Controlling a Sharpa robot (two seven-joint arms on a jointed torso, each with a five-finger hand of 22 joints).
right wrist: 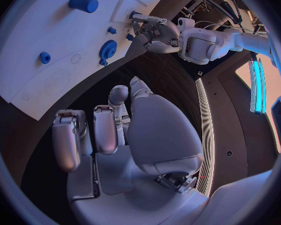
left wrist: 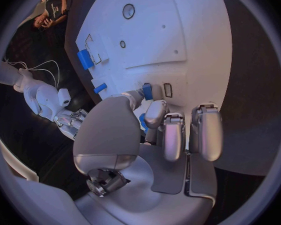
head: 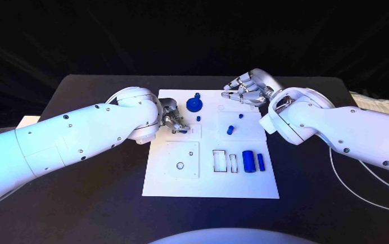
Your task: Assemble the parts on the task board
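Reaching over the task board (head: 162, 185), we hold our left robot hand (head: 171, 118) curled at a small blue part (left wrist: 147, 91), grip unclear, while the right robot hand (head: 247, 91) hovers open at the far edge.

My hands (left wrist: 159, 130) are smooth satin metal, the task board (head: 207, 182) matt white, its parts (head: 249, 161) glossy blue plastic.
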